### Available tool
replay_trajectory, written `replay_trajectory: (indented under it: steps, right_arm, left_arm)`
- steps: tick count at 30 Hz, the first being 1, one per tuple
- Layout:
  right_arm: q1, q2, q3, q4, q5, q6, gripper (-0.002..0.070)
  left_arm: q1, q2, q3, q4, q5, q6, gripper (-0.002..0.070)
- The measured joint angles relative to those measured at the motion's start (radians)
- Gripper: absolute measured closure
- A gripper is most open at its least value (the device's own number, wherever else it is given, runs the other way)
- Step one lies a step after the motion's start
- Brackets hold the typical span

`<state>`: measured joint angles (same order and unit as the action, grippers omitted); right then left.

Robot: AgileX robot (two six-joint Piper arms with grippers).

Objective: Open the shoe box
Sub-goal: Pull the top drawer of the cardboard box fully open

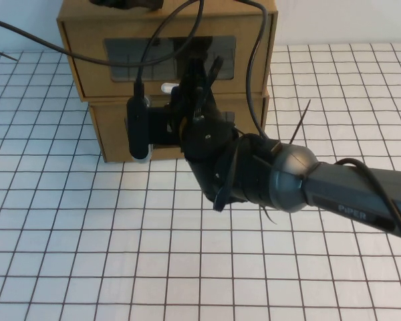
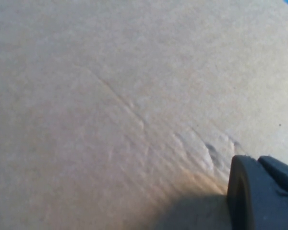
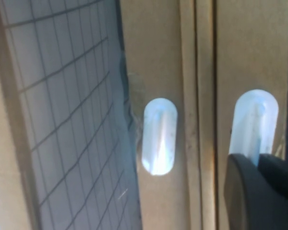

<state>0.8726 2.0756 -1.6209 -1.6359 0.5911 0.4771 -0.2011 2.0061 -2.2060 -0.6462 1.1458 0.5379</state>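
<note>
right gripper (image 1: pixel 199 75): up against the front of the top box (image 1: pixel 87 60), just beside its white handle (image 1: pixel 167 87), can't tell the grip
left gripper (image 2: pixel 261 191): close over the top box's cardboard, can't tell either

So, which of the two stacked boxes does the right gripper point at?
The upper box: the right gripper is at its front, beside its white handle and above the lower box. The left gripper is on top of the upper box.

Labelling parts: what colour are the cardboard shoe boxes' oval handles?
Translucent white handles, best in right wrist view; right gripper at one, left gripper near cardboard.
</note>
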Motion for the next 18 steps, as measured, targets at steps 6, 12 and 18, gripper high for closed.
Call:
replay_trajectory:
  steps: [6, 12, 18]
  right_arm:
    - [0.036, -0.069, 0.079, 0.029, 0.017, -0.004, 0.0673]
    - [0.094, -0.180, 0.224, 0.085, 0.035, -0.004, 0.0673]
    - [0.190, -0.299, 0.387, 0.120, 0.070, -0.004, 0.0672]
  left_arm:
    - [0.000, 0.000, 0.000, -0.002, 0.016, -0.017, 0.0677]
    - [0.000, -0.002, 0.000, -0.008, 0.032, -0.023, 0.0677]
    - [0.000, -0.002, 0.000, -0.011, 0.038, -0.030, 0.0677]
